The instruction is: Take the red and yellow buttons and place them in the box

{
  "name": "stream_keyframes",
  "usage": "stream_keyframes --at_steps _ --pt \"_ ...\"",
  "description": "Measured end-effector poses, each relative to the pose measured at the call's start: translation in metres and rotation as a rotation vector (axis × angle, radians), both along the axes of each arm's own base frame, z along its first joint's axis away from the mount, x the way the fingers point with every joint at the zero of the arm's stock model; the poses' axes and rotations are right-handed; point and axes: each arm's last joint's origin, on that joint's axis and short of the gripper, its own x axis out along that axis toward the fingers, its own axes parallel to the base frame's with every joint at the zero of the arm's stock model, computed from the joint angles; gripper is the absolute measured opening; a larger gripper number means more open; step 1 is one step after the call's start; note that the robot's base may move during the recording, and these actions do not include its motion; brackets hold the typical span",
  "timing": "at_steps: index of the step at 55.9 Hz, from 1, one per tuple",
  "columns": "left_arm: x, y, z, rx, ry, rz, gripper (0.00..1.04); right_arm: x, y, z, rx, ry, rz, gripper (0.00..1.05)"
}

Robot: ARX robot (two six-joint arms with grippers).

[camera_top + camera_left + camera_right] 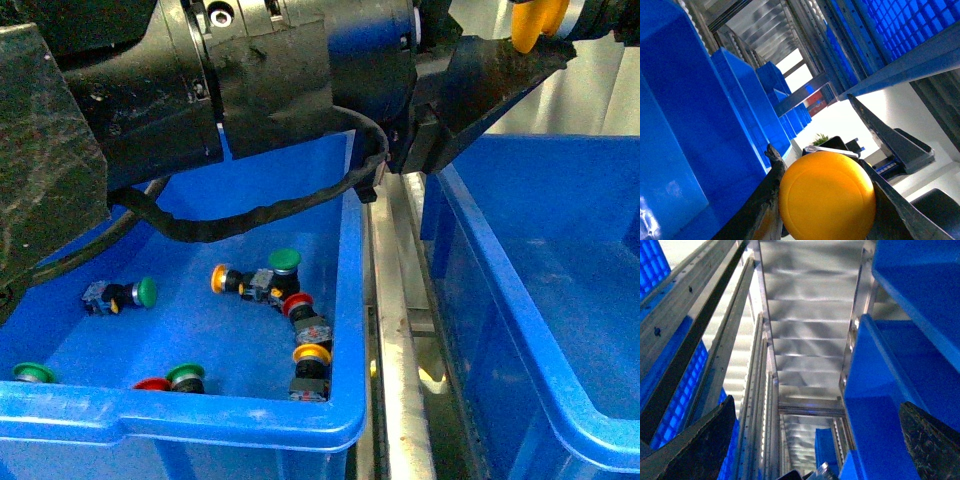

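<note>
My left gripper is clamped on a yellow button. In the left wrist view its round cap fills the gap between my fingers. In the front view it hangs high, near the far left corner of the box, the right-hand blue crate, whose visible inside is bare. So I judge this as the carry step, with the drop not yet done.

Next I need to bring the button well inside the rim, lower it, and only then spread the jaws. Let go too close to the rim and the button could land on the metal rail between the crates.

The box itself gives plenty of room. My forearm and its cable hang over the left crate, so my way back must clear that wall.

My right gripper is spread wide and holds nothing.

In the left crate I see a red button, an orange-yellow button, a second yellow button and a red cap at the near wall, mixed with green buttons.
</note>
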Motion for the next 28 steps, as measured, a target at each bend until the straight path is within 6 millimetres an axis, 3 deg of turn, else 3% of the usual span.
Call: stream_keyframes --at_steps 19,28 --pt "0.000 -0.002 -0.002 -0.011 -0.009 0.003 0.34 0.006 0.027 -0.002 -0.025 0.023 0.079 0.98" --pt "0.006 -0.005 -0.012 0.002 0.015 0.004 0.34 0.004 0.035 0.001 -0.032 0.019 0.096 0.98"
